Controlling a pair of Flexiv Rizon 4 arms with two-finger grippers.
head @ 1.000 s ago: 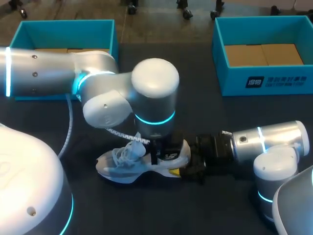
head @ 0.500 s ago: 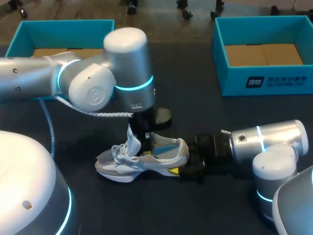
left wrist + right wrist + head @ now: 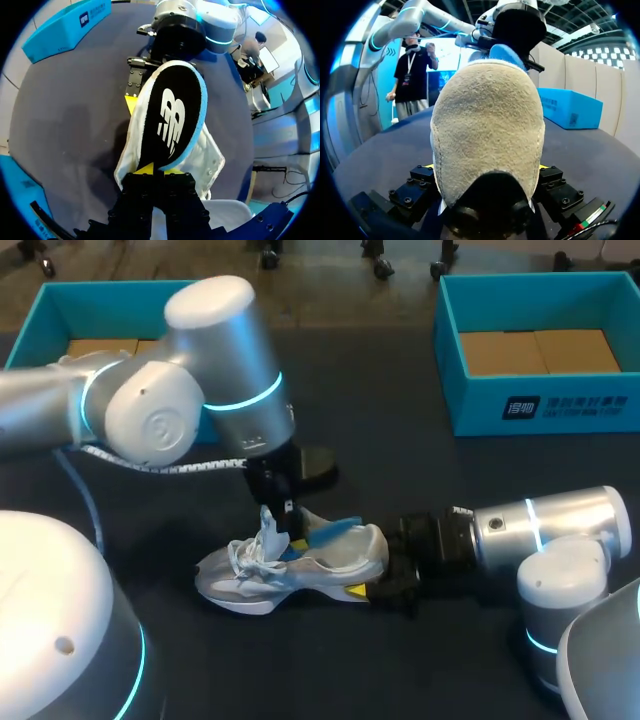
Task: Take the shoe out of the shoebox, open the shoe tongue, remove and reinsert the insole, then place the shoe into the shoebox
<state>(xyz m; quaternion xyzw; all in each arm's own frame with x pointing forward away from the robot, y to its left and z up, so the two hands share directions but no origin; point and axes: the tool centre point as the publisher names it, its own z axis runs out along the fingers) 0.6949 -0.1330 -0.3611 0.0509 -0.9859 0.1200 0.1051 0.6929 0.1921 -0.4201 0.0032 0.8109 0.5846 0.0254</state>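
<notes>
Two arms meet at one shoe (image 3: 300, 565) on the dark table (image 3: 400, 470). From above, the shoe lies on its sole, outside both blue boxes. The left gripper (image 3: 283, 512) hangs right over the laces. It pinches the middle of the insole (image 3: 325, 530), which slants up out of the shoe. The right gripper (image 3: 385, 587) sits low at the heel and squeezes it from both sides. One shoebox (image 3: 130, 300) is behind the left arm. The other shoebox (image 3: 540, 350) is well away, beyond the right gripper.

The left wrist view shows more of the insole. Its top is black with a blue rim. The two yellow fingertips (image 3: 145, 169) are closed tight on its middle. The white inside of the shoe shows under it. Ahead, past the insole's far end, is the right gripper.

In the right wrist view the fuzzy tan heel fills the space between the fingers. Only small bits of yellow show on each side of the heel. Above the heel, the blue insole edge peeks out under the black left gripper.
</notes>
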